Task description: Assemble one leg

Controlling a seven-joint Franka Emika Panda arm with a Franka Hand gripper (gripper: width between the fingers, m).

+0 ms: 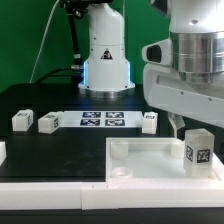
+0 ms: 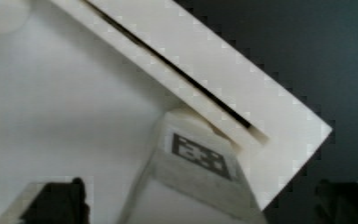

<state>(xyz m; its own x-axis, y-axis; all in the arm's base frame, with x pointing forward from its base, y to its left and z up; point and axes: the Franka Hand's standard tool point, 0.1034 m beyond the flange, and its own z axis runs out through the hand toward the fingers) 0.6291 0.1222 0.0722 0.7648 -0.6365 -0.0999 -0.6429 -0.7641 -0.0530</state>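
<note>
A white leg with a black-and-white marker stands upright on the large white tray-like tabletop, near its corner at the exterior view's right. My gripper hangs right above it. In the wrist view the leg sits between my dark fingertips, with a gap on each side. The gripper is open and straddles the leg without touching it. Three more legs lie on the black table: two at the exterior view's left and one nearer the middle.
The marker board lies flat behind the tabletop. The robot's white base stands at the back. A round socket shows in the tabletop's front corner. The tabletop's raised rim runs close past the leg.
</note>
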